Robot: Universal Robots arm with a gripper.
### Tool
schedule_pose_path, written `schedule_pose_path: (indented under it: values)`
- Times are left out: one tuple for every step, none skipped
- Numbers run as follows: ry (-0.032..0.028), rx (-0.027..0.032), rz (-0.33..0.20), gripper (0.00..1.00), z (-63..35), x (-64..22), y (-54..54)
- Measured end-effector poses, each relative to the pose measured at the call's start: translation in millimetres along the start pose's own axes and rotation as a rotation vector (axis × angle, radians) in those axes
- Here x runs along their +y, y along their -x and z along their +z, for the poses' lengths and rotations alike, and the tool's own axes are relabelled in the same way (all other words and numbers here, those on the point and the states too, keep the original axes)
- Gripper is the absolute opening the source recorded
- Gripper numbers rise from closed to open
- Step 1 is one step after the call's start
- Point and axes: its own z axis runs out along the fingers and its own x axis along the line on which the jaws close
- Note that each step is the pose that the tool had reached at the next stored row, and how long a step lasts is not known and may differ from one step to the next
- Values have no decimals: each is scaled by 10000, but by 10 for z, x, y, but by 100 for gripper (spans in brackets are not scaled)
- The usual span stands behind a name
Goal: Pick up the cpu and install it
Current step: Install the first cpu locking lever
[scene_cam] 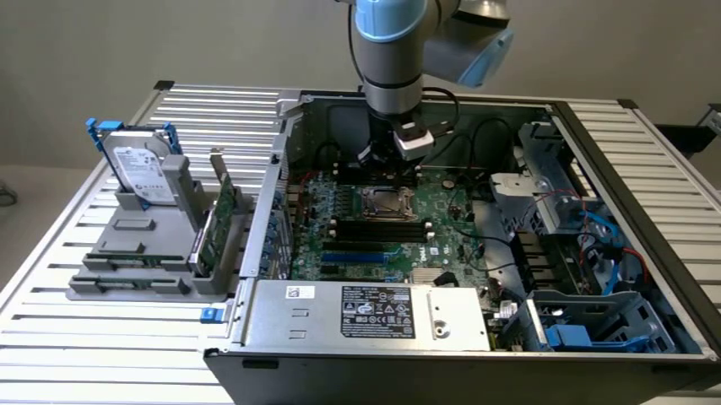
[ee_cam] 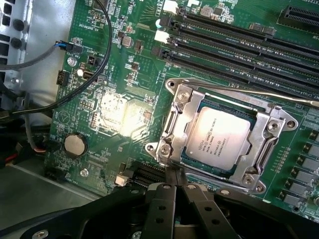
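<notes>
The cpu point(ee_cam: 219, 138) sits seated in the socket point(ee_cam: 227, 134); the tool point(ee_cam: 174, 185), pressed together and empty, should stay clear of its frame.

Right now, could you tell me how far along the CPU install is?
Done: the CPU already sits inside the socket frame on the motherboard, with nothing gripping it. In hand: nothing; the gripper is shut with its fingers empty, their tips close to the edge of the socket frame. Left: whether the socket's lever is latched down I cannot tell.
</notes>
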Motion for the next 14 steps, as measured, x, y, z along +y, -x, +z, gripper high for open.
schedule_pose_path:
  values:
    - [-13,6,3,11,1,0,0]
    - [-24,10,5,11,1,0,-1]
    - [-37,13,6,11,1,0,-1]
    - [-49,18,7,11,1,0,-2]
    - [-58,21,10,11,-2,0,-2]
    - [-73,24,12,11,-14,-2,-5]
    - [-73,12,12,11,-38,-3,-9]
    - [-77,1,13,11,-61,-4,-13]
    - [-82,-6,15,11,-83,-5,-17]
    - [-85,-17,16,11,-106,-6,-20]
    - [-87,-27,17,11,-126,-7,-24]
    - [-90,-34,18,11,-146,-8,-27]
    - [-92,-38,19,11,-164,-8,-30]
    - [-92,-42,19,11,-179,-7,-33]
